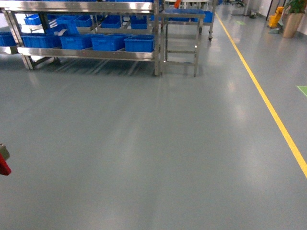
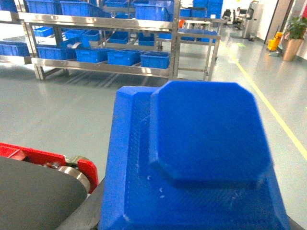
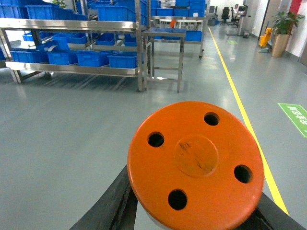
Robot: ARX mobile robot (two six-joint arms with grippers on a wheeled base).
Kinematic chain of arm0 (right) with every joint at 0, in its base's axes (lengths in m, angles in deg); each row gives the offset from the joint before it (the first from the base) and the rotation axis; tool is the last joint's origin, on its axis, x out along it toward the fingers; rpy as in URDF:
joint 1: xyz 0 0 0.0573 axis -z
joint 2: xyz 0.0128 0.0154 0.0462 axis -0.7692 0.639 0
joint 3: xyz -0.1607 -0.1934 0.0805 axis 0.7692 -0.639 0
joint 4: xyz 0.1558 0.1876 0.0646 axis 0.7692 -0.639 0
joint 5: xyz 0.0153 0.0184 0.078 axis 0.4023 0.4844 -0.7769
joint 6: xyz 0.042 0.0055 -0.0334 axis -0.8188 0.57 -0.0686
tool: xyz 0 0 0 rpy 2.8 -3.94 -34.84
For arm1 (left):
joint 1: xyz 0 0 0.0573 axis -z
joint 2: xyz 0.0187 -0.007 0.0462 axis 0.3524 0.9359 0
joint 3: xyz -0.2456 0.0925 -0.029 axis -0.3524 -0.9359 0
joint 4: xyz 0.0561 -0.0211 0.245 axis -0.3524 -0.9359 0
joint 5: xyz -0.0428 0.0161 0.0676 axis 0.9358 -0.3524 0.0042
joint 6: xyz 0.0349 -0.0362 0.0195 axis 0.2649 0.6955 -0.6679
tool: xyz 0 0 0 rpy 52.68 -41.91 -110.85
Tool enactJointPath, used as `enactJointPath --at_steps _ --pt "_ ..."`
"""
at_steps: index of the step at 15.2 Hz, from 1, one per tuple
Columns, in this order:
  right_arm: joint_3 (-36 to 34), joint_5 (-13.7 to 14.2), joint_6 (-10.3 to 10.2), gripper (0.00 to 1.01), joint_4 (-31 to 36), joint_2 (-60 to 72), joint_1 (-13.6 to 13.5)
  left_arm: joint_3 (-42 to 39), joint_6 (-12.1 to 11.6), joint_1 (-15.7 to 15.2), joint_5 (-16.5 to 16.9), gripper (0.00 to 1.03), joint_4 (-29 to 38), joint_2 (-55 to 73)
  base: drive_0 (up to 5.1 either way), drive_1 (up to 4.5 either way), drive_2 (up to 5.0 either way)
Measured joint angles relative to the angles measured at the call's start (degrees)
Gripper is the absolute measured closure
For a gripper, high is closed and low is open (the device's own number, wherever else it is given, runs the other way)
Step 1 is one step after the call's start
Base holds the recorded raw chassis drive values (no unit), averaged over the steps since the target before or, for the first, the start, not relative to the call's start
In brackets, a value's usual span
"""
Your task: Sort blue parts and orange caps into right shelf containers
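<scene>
A big blue part with a raised octagonal face fills the left wrist view; my left gripper is shut on it, its fingers hidden behind the part. In the right wrist view an orange cap, a round disc with several holes, sits clamped between the black fingers of my right gripper. Blue crates stand in a row on the low tier of a steel shelf far ahead on the left. Only a red bit of my left gripper shows in the head view, at the left edge.
A small steel table stands right of the shelf. A yellow floor line runs along the right, with a potted plant and a green floor mark beyond it. Grey floor lies between me and the shelf.
</scene>
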Motion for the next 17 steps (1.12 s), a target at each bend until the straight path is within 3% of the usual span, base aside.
enactJointPath --at_steps 10,17 --pt "0.00 0.02 0.00 0.59 -0.07 0.00 0.00 0.00 0.00 0.04 0.02 0.60 0.02 0.00 -1.6 -1.65 -1.6" --pt "0.00 0.02 0.00 0.59 0.07 0.00 0.00 0.00 0.00 0.04 0.00 0.60 0.11 0.00 0.1 4.39 -4.1"
